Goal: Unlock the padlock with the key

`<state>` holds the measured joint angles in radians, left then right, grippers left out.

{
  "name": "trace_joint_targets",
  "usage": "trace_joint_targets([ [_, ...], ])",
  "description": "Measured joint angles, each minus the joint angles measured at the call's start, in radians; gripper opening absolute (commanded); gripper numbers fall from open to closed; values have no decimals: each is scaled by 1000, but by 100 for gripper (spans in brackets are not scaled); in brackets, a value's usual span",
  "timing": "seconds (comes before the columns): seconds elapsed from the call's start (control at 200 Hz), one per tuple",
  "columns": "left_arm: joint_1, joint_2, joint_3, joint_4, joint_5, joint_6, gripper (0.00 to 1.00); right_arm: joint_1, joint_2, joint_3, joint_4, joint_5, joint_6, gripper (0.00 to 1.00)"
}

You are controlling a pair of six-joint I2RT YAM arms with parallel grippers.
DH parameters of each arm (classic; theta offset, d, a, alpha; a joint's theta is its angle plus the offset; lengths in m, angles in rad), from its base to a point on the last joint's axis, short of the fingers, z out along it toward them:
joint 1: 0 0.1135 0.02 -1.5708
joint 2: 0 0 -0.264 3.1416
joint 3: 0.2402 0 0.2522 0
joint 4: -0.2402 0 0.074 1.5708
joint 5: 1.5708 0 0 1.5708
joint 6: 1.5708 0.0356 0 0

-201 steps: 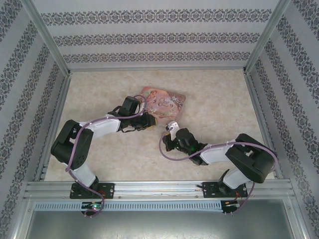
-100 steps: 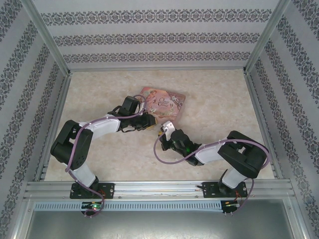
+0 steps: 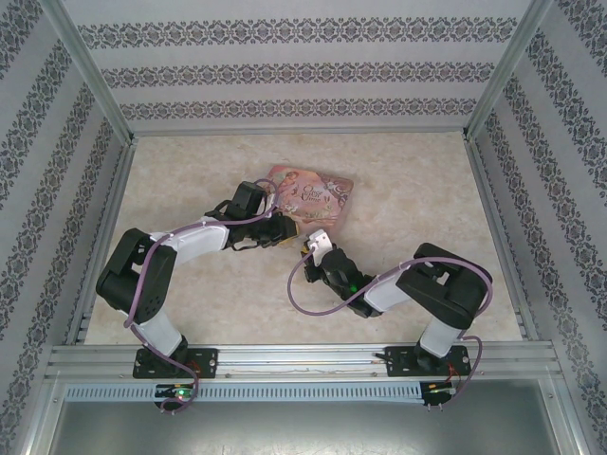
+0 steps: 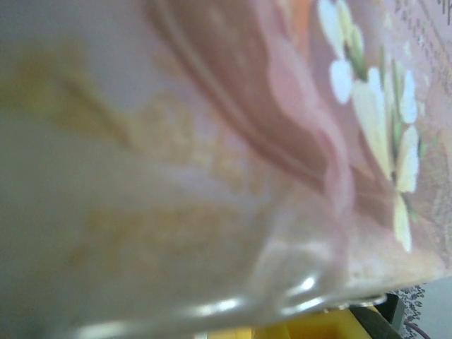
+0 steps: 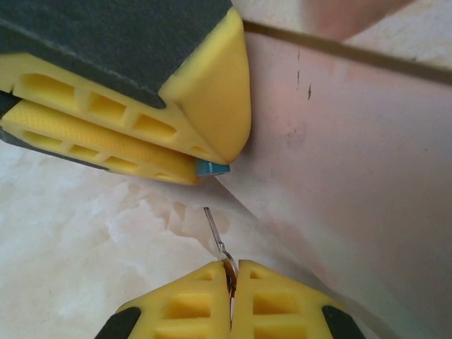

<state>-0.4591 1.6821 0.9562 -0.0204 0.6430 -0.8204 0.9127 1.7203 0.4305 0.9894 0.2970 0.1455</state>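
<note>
Yellow-padded, clamps blue-teal padlock [image 5: 212, 168] in left gripper [image 3: 287, 231] beside pink box [image 5: 339, 176] for steadiness. Pinches key [image 5: 217, 236] blade-forward in closed right gripper [image 5: 232, 272], aiming at the lock.

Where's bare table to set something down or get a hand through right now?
Free: table right of the pink box, out to the right wall; far-left corner by the left wall; near edge between the left arm and right arm. Crowded: centre, where left gripper and right gripper meet at the box's near corner.

One padlock [image 5: 212, 168], one key [image 5: 215, 234], one pink box [image 3: 318, 194].
</note>
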Motion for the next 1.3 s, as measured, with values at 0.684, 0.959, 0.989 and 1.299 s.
trace_joint_targets([
  [0.684, 0, 0, 0, 0, 0, -4, 8, 0, 55, 12, 108, 32, -39, 0],
  [0.959, 1, 0, 0, 0, -1, -5, 8, 0, 75, 15, 132, 40, -48, 0],
  [0.989, 1, 0, 0, 0, -4, -5, 8, 0, 79, 18, 135, 40, -49, 0],
  [1.299, 3, 0, 0, 0, -24, -19, 8, 25, 145, 47, 198, 108, -107, 0],
])
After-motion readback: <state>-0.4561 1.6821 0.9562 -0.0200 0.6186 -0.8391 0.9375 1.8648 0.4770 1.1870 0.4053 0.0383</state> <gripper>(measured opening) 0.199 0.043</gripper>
